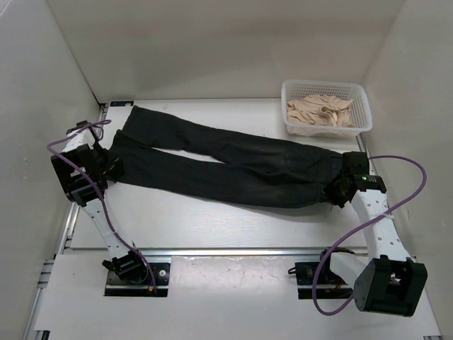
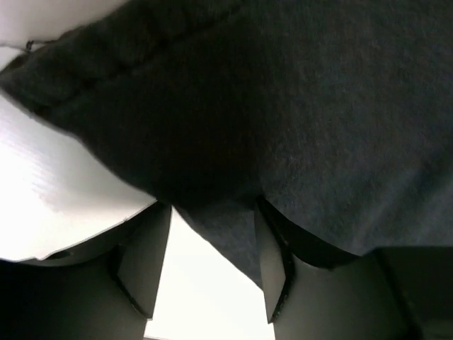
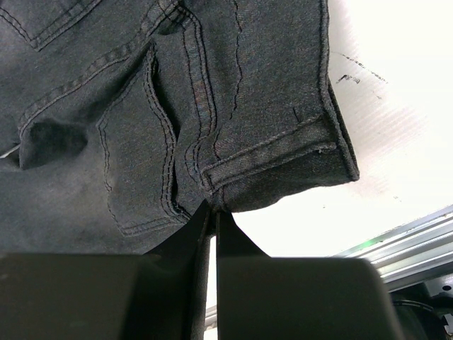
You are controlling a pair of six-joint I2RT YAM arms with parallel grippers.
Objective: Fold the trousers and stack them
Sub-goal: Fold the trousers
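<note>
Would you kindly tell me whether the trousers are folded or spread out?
Spread out: the trousers lie flat, full length, legs side by side.

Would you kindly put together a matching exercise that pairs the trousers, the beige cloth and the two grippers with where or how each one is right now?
Things:
1. trousers
2. beige cloth
3. left gripper
4. right gripper

Place or state:
A. in the basket
B. jaws shut, at the waistband
C. spread out on the table
D. jaws apart, at a leg hem

Pairs: 1-C, 2-A, 3-D, 4-B
</note>
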